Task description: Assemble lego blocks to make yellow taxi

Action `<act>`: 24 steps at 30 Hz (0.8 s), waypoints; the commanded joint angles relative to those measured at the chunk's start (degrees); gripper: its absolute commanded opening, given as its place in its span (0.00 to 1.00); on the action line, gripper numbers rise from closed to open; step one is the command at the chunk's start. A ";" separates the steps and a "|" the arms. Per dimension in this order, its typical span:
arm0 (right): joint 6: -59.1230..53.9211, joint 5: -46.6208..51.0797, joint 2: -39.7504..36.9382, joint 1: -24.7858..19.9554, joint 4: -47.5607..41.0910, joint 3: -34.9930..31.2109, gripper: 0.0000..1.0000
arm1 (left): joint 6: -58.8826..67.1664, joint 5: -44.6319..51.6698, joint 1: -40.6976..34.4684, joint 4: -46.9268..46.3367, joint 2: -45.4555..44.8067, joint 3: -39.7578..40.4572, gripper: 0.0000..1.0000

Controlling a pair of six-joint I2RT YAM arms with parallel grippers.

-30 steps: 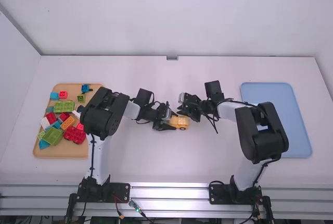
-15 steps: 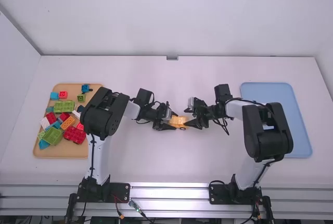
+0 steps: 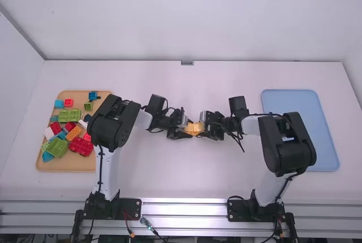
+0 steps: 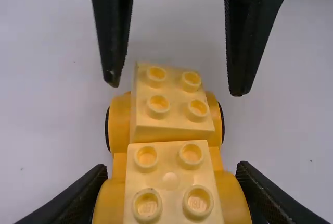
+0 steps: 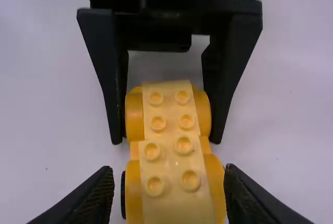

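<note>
White tabletop (image 3: 226, 181) below, your wheeled yellow lego taxi (image 3: 194, 129) lies lengthwise between left gripper (image 5: 166, 140), clamped on one wheeled end, and right gripper (image 4: 175, 89), spread wide astride the other, so your next squeeze likely goes square across its long axis.

Soft, even light, faint shadows

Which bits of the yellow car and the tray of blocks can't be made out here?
- Car: underside, all views, hidden by its own body; lower end in the left wrist view, cut off by the bottom edge.
- Car's sides at the left gripper: right wrist view, partly behind its fingers.
- Studs: high view, too small.
- Tray: high view, right side partly behind the left arm.
- Lowest blocks: high view, under other blocks.
</note>
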 commanded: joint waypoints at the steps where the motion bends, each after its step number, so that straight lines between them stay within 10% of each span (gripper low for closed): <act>1: 1.66 0.81 0.46 -0.31 -0.22 -0.24 0.56 | 0.02 -3.08 -0.55 -0.50 1.27 -0.90 0.36; 24: 4.68 0.74 1.31 -0.33 2.56 -0.17 0.33 | 0.04 -2.97 -0.52 -1.18 1.25 -0.90 0.35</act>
